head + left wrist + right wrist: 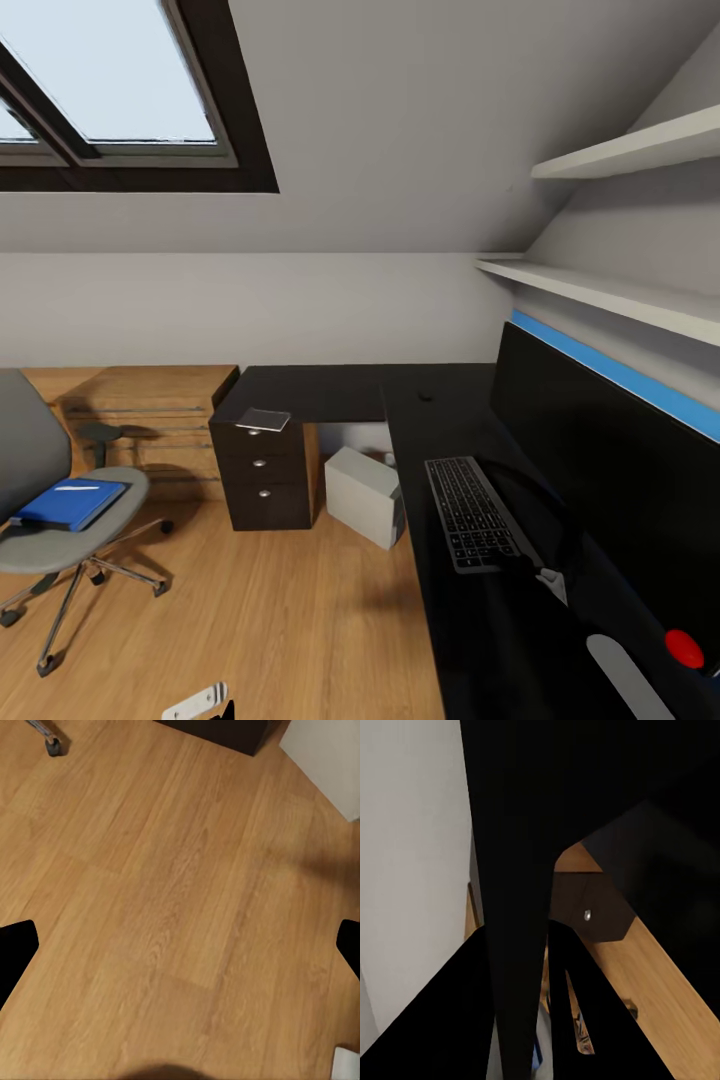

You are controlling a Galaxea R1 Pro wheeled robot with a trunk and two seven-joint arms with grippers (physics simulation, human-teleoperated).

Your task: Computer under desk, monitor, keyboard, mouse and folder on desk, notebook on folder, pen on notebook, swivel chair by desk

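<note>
Desk (330, 392) held one keyboard (468, 512), one monitor (610, 450), one mouse (425, 396) and one notebook (264, 419); one computer (363, 495) stood beneath. We saw one folder (70, 503) on the swivel chair (60, 520), well apart from our left gripper (180, 945), fingers spread over floor (172, 907). Right gripper's state we couldn't tell.

The desk (340, 392) is glossy black, and its drawer unit (264, 477) is dark with small silver knobs. On the desk, the keyboard (470, 512) has dark grey keys, and the monitor (600, 470) is black. Under the desk stands a pale grey-white computer (364, 495). Left of the desk, the grey chair (60, 520) carries a bright blue folder (70, 503). The floor (260, 620) is light wood planks. A thin grey notebook (264, 419) lies above the drawers.
</note>
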